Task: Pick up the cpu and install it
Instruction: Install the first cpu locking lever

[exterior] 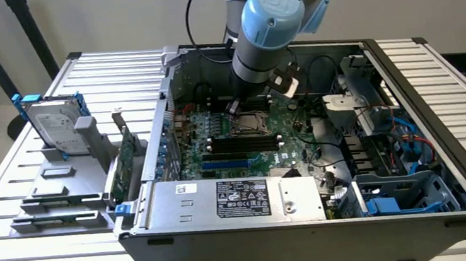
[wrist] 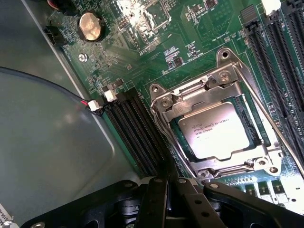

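A slatted white metal table carries everything. An open computer case lies on its side on the slats and covers most of the top. Just beside the case, on the exterior view's left, a grey holder stand sits on the table, with a hard drive in blue brackets standing upright in it.

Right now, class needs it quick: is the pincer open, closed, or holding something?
Pincer: closed, holding nothing; the cpu sits in its socket on the motherboard below.
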`<state>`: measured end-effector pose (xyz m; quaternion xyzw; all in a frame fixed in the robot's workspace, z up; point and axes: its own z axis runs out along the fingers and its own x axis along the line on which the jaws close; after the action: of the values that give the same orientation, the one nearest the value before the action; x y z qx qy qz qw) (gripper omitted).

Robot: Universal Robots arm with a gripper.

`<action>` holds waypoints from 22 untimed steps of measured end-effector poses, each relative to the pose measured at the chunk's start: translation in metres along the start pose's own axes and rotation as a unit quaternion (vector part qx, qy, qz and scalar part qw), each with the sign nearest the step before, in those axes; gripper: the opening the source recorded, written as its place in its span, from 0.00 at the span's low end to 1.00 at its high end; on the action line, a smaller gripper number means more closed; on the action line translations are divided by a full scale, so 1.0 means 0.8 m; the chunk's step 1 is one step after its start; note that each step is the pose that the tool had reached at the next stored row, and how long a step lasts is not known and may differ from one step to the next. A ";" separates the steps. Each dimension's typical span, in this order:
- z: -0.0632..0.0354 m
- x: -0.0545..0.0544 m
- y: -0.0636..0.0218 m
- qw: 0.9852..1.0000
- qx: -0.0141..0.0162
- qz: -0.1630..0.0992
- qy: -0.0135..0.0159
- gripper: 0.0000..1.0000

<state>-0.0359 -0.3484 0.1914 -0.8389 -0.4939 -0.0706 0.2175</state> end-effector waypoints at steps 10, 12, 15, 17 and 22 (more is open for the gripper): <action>-0.003 -0.006 0.003 1.000 0.000 0.000 0.000 0.11; -0.006 -0.011 0.006 1.000 0.001 0.001 -0.001 0.11; -0.013 -0.015 0.007 1.000 0.003 0.002 -0.002 0.11; -0.019 -0.014 0.006 1.000 0.004 0.002 -0.002 0.11; -0.033 -0.019 0.007 1.000 0.006 0.003 -0.003 0.11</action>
<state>-0.0364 -0.3744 0.2083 -0.8394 -0.4923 -0.0643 0.2212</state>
